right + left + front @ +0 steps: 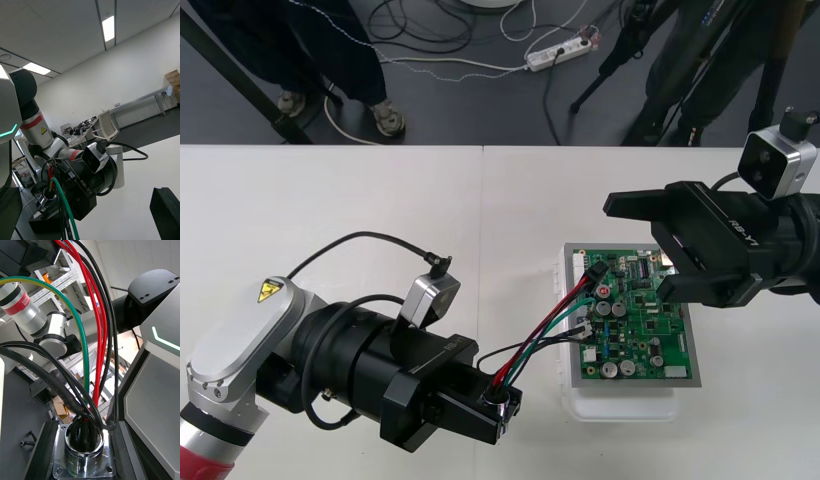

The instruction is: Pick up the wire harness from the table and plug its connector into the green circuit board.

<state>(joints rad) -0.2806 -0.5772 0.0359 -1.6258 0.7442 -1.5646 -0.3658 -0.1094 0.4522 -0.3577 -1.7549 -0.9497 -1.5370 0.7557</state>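
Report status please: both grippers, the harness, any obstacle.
Left gripper shut on socket, beside green board. Right gripper open above board. Wires reach board; connection unclear. Nothing in the way.

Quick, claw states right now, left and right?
Left claw: shut on the harness's metal socket.
Right claw: open, above the green circuit board.

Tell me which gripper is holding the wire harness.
The left gripper, beside the green circuit board's near-left corner: it is shut on the round metal socket of the wire harness. The right gripper hovers open above the board, holding nothing.
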